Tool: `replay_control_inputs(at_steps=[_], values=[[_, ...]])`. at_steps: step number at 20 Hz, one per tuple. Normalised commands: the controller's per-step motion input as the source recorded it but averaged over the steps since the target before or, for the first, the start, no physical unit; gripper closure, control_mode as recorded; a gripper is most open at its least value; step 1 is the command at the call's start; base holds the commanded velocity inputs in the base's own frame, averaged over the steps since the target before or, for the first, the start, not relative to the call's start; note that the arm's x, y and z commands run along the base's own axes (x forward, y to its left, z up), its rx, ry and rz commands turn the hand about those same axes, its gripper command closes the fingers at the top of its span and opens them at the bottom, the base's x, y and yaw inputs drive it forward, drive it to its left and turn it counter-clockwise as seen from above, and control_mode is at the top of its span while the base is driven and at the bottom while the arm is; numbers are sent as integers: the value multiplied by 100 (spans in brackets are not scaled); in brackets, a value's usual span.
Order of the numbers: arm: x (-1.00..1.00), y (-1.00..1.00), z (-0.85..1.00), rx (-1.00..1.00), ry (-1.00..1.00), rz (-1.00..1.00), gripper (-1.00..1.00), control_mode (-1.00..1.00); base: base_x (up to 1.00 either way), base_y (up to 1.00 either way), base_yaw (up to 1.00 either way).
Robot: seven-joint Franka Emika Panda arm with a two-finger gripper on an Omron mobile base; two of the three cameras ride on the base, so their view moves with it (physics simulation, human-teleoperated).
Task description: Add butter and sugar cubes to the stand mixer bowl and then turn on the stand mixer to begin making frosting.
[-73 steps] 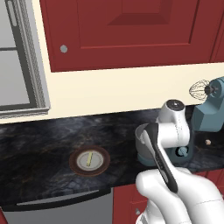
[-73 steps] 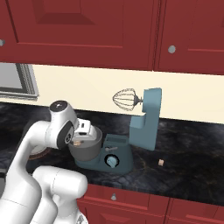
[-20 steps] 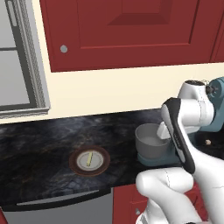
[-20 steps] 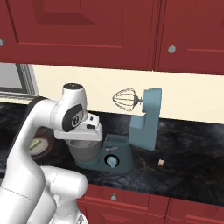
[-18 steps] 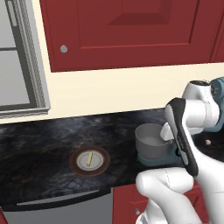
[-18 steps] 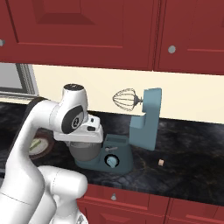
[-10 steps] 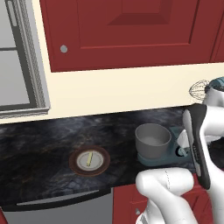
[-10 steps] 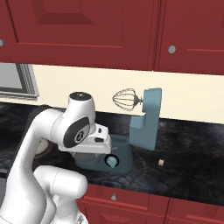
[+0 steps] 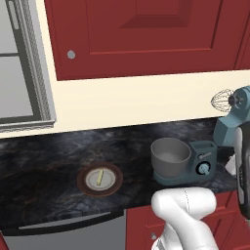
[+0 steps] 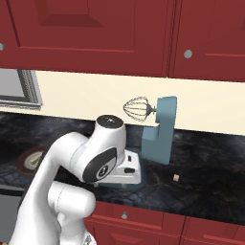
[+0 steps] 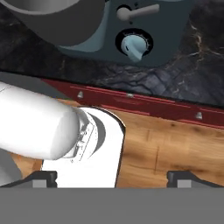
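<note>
**Butter lying on the plate, far to the left of the mixer**

The butter (image 9: 99,177) is lying on a round white plate (image 9: 110,183) with a brown rim, on the dark counter (image 9: 44,166), well apart from the stand mixer bowl (image 9: 170,157) and to its left in the left base view. Its long axis is running almost away from the base, tilted a little.

Nearest to the hand camera, the gripper (image 11: 111,176) is hanging in front of the counter edge, over the wooden floor. Its two dark fingertips (image 11: 42,177) are standing wide apart and are holding nothing. Just beyond it, the round knob (image 11: 134,45) on the base of the stand mixer (image 10: 160,129) is facing the camera, with the grey bowl beside it.

The mixer head is standing tilted up, with the wire whisk (image 10: 136,109) raised above the bowl. I judge the gripper is much nearer to the knob than to the butter, so it must travel left along the counter to fetch the stick.

By count: one butter stick, one plate, one bowl, one mixer. One small cube (image 10: 176,177) is lying on the counter right of the mixer, probably sugar.
</note>
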Motion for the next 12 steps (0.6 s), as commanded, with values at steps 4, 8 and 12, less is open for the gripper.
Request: replay_control_inputs(at_steps=[4,8,12], values=[[-27,-61,0,8,-7,12,-100,-100,0,0,0],[-19,-58,0,10,-15,21,-100,-100,0,0,0],[-4,-56,-1,15,-24,30,-100,-100,0,0,0]])
